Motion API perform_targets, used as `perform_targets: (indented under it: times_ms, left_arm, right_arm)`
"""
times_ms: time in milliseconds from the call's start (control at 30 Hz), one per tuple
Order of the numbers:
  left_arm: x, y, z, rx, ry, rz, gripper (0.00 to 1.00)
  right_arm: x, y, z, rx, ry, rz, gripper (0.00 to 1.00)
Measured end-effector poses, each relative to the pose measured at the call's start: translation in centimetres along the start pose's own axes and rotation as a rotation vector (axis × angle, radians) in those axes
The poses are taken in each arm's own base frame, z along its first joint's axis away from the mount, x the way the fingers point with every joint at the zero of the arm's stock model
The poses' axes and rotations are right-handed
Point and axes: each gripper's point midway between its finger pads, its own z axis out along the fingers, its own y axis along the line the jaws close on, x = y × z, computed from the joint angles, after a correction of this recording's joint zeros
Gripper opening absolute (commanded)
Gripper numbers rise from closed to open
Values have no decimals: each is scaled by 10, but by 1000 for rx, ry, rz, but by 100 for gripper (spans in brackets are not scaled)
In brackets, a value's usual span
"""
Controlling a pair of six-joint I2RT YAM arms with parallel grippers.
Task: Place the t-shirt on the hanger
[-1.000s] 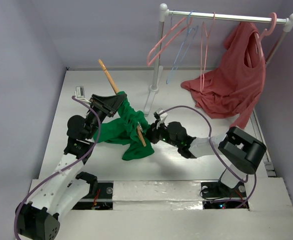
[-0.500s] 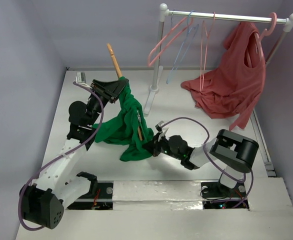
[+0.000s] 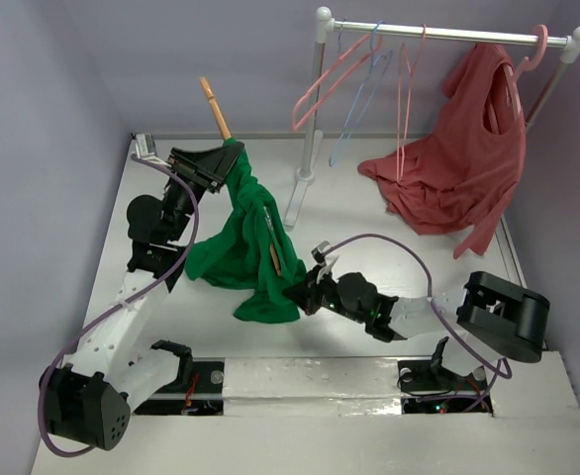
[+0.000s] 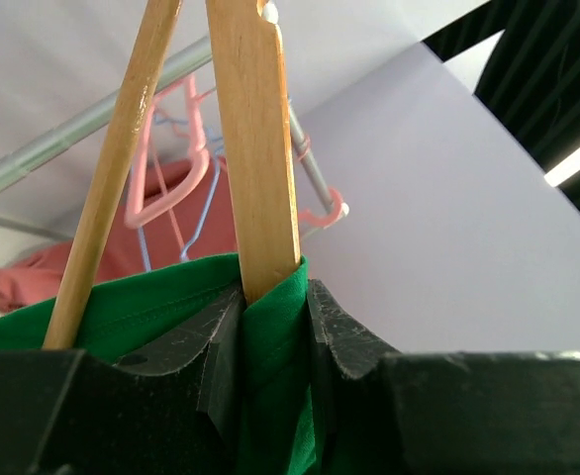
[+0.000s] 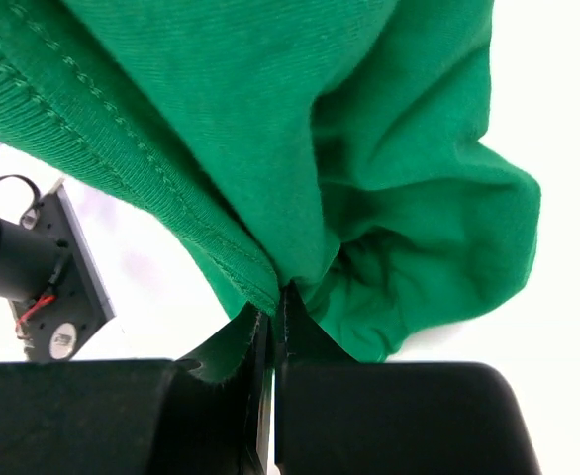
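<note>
My left gripper (image 3: 223,164) clamps the hanger (image 3: 214,107) and t-shirt (image 3: 242,247) cloth together at ten o'clock. My right gripper (image 3: 297,295) pinches the hem at six, with the rack post (image 3: 307,139) close at one.

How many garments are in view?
2. The green t-shirt draped on the wooden hanger at centre-left; a salmon-red garment hanging from the rail at back right. None seems hidden.
</note>
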Motion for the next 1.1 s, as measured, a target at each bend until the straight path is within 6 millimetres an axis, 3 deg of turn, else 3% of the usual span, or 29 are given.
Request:
perform_targets:
  times_ms: [200,267,367,433,567,667,767,800,900,1033,1100]
  left_arm:
    - [-8,-18,16,40,9,-39,0]
    - [-8,-20,21,42,19,-60,0]
    - [-11,-19,22,44,14,-58,0]
    - [-10,-18,22,43,16,-61,0]
    - [-11,-19,16,47,7,-85,0]
    - [-14,-24,9,62,-17,-69,0]
    - [-13,-23,-5,80,-43,-55,0]
    - [-14,-24,-8,95,-56,-52,0]
    - [-1,11,-30,42,-67,-73,0]
    - [20,70,-51,-87,-58,-123,0]
    - [25,87,-57,-133,-58,-133,0]
  right_arm:
    - [1,-1,4,32,29,18,0]
    - [13,-7,11,49,58,35,0]
    - [47,-21,17,91,141,52,0]
    - [56,-25,23,104,165,61,0]
    - [49,-18,33,88,155,59,0]
    - [43,-10,25,75,156,52,0]
    - [33,-1,-1,65,145,47,28]
    - [31,2,-12,63,147,47,50]
    - [21,4,-38,70,144,39,68]
    - [-4,8,-59,86,115,11,69]
    - [-20,13,-65,91,99,-10,72]
